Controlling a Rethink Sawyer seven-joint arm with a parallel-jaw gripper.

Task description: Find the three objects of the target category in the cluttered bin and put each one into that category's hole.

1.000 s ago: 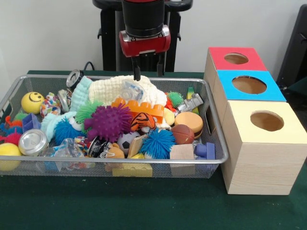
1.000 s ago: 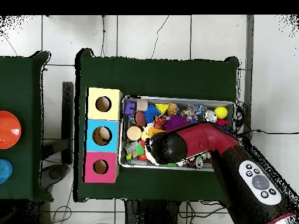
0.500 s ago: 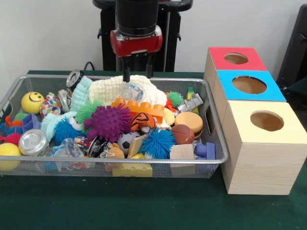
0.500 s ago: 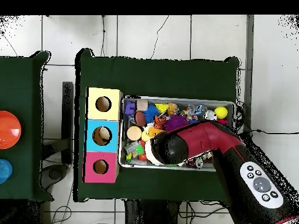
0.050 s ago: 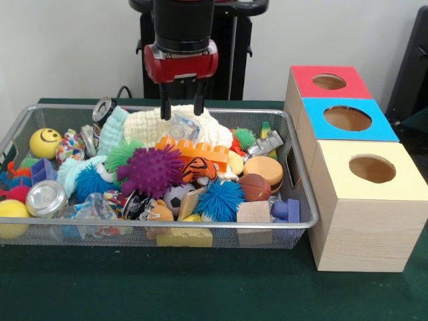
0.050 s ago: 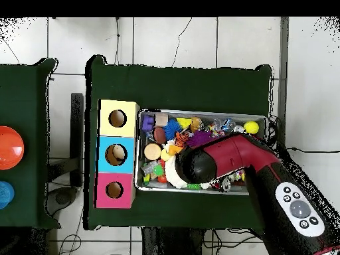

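Nearest, at the front of the wire mesh bin (image 5: pixel 294 227), lay a plain wooden block (image 5: pixel 253 212), a blue spiky rubber ball (image 5: pixel 219 198) and a silver metal tin (image 5: pixel 45 197). Behind them sat a purple spiky ball (image 5: pixel 151 170) and a small toy hamburger (image 5: pixel 263 171). Further back, a cream knitted cloth (image 5: pixel 152 125) was heaped in the middle. Above this cloth hung the red and black gripper (image 5: pixel 180 105), its two fingers apart and empty, tips just over the fabric. To the side stood three wooden boxes with round holes, topped yellow (image 5: pixel 370 170), blue (image 5: pixel 348 119) and red (image 5: pixel 329 81), from near to far.
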